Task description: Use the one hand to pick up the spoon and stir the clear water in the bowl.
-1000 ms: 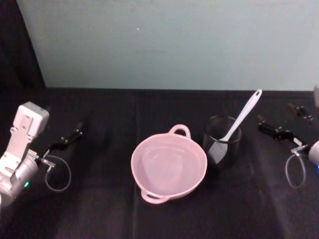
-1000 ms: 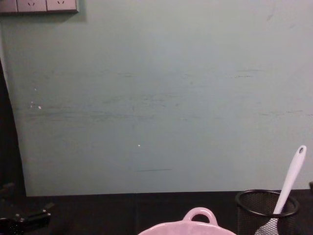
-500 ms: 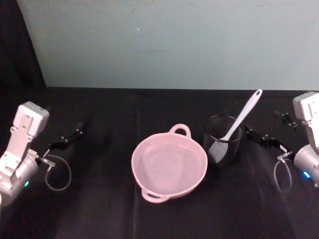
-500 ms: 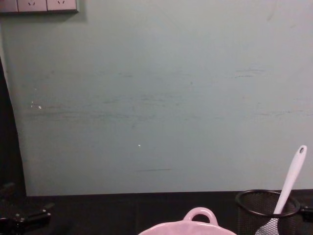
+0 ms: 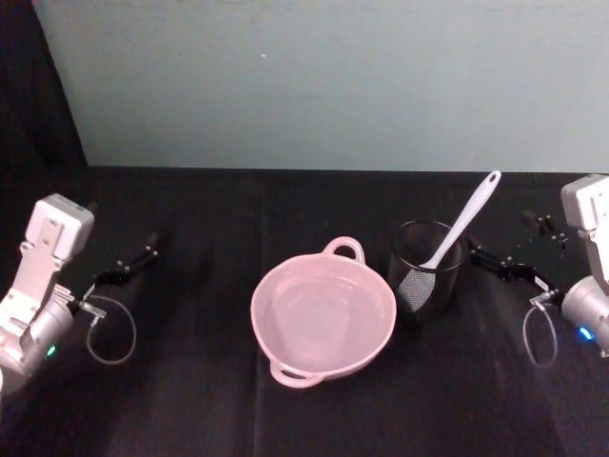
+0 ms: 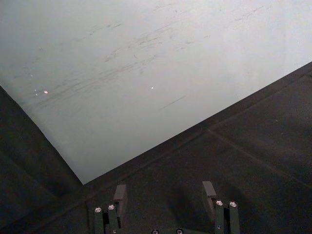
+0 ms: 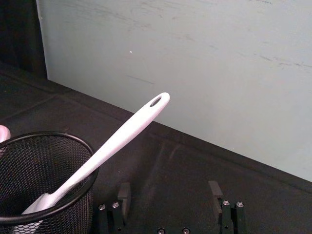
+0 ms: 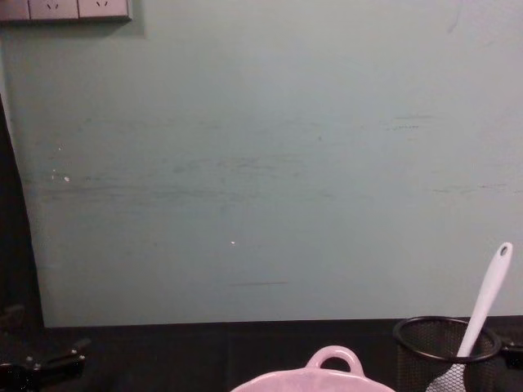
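Head view: spoon (image 5: 462, 223) stands tilted in the black mesh cup (image 5: 424, 269), head down; cup just right of the pink bowl (image 5: 323, 315). My right gripper (image 5: 504, 268) sits right of the cup, apart from it; my left gripper (image 5: 124, 268) idle at far left.
Left wrist view: fingers (image 6: 120, 194) spread, nothing held.
Right wrist view: fingers (image 7: 214, 192) parted, empty; spoon handle near, seemingly untouched.
Chest view: spoon leans right out of the cup.

Left arm (image 5: 33, 290): pale grey boxy wrist block, silver cylindrical section below, small green light, thin clear cable loop. Left gripper (image 5: 127, 268): black, slim fingers, silver screw heads at finger bases. Right arm (image 5: 590, 257): same pale block, silver cylinder, blue light, cable loop. Right gripper (image 5: 504, 268): black, matching screws.
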Controlling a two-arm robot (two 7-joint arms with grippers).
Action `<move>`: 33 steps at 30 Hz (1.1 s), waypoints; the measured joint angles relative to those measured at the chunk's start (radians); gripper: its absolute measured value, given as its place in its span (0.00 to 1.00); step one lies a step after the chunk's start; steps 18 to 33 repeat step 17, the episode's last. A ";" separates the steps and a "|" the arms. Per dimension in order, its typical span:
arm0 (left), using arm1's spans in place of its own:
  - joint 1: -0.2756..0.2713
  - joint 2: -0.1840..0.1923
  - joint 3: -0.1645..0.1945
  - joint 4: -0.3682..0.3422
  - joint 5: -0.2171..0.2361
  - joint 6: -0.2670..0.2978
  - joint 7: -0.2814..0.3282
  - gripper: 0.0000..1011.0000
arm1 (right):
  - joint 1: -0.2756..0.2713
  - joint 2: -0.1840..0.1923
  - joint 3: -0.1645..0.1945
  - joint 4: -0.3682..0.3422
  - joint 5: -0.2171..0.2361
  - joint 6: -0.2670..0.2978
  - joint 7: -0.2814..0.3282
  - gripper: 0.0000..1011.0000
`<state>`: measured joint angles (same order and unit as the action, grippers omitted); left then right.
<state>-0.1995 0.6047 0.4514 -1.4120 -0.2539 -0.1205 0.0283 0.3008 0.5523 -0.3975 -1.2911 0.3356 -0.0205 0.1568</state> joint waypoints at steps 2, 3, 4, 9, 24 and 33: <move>0.000 0.000 0.000 0.000 0.000 0.000 0.000 0.99 | 0.000 0.000 0.000 0.000 0.001 0.000 0.000 0.99; 0.000 0.000 0.000 0.000 0.000 0.000 0.000 0.99 | 0.000 0.000 0.000 0.000 0.001 0.000 0.000 0.99; 0.000 0.000 0.000 0.000 0.000 0.000 0.000 0.99 | 0.000 0.000 0.000 -0.001 0.001 0.000 0.000 0.99; 0.000 0.000 0.000 0.000 0.000 0.000 0.000 0.99 | 0.000 0.001 0.001 -0.001 0.002 0.001 0.001 0.99; 0.000 0.000 0.000 0.000 0.000 0.000 0.000 0.99 | 0.000 0.001 0.001 -0.002 0.003 0.002 0.001 0.99; 0.000 0.000 0.000 0.000 0.000 0.000 0.000 0.99 | 0.000 0.001 0.001 -0.002 0.003 0.002 0.001 0.99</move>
